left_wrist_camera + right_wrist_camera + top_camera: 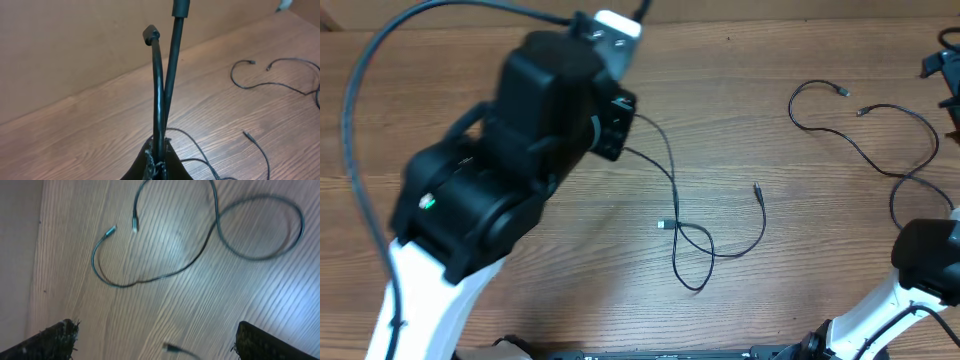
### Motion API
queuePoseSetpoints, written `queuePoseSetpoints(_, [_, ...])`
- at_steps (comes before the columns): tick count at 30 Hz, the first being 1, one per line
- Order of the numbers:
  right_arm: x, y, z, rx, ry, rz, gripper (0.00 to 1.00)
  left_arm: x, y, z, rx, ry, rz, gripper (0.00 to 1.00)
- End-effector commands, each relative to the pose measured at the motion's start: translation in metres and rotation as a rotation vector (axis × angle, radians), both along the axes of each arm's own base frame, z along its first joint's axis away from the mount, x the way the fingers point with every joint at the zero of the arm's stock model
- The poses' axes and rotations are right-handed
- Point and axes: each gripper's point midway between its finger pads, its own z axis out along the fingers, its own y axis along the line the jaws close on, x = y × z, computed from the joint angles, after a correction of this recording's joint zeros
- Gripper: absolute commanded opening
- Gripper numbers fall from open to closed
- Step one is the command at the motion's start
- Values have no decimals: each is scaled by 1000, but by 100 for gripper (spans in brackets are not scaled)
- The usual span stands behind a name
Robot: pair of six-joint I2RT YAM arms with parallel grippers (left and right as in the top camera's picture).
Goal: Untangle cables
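My left gripper point(616, 118) is shut on two black cables point(159, 95) at the table's upper middle. From the shut fingertips point(153, 161) two strands of these cables rise, one ending in a black plug point(151, 34). Below the gripper the cables run down the table to a crossed loop point(696, 262), with a silvery plug point(662, 225) and a dark plug point(757, 187) lying loose. A third cable point(880, 150) lies spread at the right, both its plugs point(112, 230) showing in the right wrist view. My right gripper point(157, 332) hangs wide open above it, a blurred plug point(170, 348) between its fingers.
The left arm's bulky black body point(510, 150) covers the table's left part. The right arm's white base point(920, 270) sits at the lower right corner. A brown wall point(75, 45) rises behind the table's far edge.
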Motion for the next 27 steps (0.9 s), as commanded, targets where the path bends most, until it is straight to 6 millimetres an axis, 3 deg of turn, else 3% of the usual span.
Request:
queuePoseSetpoints(1, [2,11,-8,30,22,-88,100,-9,13,15,-16,-37,18,4])
queuePoseSetpoints(7, [-11,28,-47,92,157,-95,100,-17,18,15,-9,-29,19,4])
queuePoseSetpoints(11, [-41,18,-61,-57,258,-102,99,-18,27,16,9,-38,51,4])
queuePoseSetpoints(18, [-78,37,-61,-93,73,-83,100,-17,29,16,13,-40,61,4])
queuePoseSetpoints(20, [-86,52,-72,-45,8,-66,100,-17,28,16,13,-39,60,4])
queuePoseSetpoints(23, [-79,71,-91,36,-100,-31,100,-17,28,15,13,-39,60,4])
queuePoseSetpoints(27, [-79,86,-135,159,-116,-136,100,-19,29,12,11,-23,63,4])
